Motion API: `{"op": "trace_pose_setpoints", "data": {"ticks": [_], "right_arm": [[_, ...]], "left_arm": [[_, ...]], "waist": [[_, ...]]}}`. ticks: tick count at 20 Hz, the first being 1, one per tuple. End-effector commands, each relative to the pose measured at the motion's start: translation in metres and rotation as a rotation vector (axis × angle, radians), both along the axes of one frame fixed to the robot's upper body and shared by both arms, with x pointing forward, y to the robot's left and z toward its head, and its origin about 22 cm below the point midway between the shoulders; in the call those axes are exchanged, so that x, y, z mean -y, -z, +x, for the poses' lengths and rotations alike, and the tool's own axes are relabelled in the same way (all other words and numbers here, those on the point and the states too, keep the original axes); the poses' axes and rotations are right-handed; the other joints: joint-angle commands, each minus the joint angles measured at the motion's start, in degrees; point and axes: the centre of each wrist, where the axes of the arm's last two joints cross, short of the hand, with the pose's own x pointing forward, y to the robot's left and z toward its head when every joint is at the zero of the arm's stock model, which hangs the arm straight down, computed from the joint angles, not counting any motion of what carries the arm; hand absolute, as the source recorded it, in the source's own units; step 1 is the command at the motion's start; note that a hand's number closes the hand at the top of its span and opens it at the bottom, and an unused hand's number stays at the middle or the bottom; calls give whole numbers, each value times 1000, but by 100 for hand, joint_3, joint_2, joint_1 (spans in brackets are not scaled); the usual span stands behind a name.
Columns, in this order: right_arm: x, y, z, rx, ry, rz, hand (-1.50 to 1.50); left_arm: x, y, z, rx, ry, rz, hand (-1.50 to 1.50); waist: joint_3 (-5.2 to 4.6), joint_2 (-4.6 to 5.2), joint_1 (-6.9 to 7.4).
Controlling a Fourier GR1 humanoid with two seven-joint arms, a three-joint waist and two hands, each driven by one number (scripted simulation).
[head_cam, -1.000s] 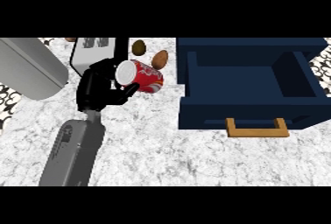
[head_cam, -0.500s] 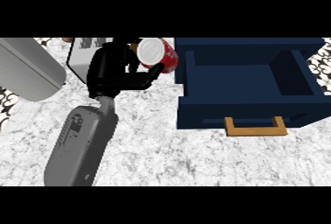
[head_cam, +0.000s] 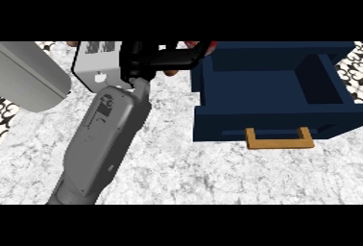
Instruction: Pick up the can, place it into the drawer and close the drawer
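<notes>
The left hand [head_cam: 152,57] is seen at the top of the head view, its black fingers curled round the red can [head_cam: 200,45]. Most of the can is out of view past the top edge of the picture; only a red sliver shows there, just beside the back left corner of the open navy drawer [head_cam: 273,91]. The drawer's tan handle [head_cam: 279,139] faces the near side. A grey appliance [head_cam: 28,74] lies at far left on the marble counter [head_cam: 212,178].
</notes>
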Motion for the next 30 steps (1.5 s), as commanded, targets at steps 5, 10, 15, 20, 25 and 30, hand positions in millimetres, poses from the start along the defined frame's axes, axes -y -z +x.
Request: {"op": "trace_pose_setpoints", "data": {"ticks": [5, 10, 15, 20, 25, 30], "right_arm": [[3, -3, 3, 3, -3, 4, -150], [3, 0, 16, 10, -15, -1, -150], [-10, -8, 3, 20, -22, 1, -150], [-1, -17, 12, 13, -11, 4, -150], [-6, -3, 25, 36, -39, 1, -150], [-2, -13, 18, 17, -48, -11, -150]], "left_arm": [[36, -23, 16, -3, -18, 45, 150], [63, -20, 12, 6, -16, 40, 150], [74, -31, 25, -8, -25, 52, 150], [83, -39, 34, -10, 9, 67, 150], [95, -37, 36, -31, -6, 76, 150], [99, -22, 34, -52, -24, 118, 150]], "waist": [[1, 5, -34], [2, 18, -103], [2, 21, -187], [2, 36, -182], [9, 79, -330], [7, 60, -340]]}}
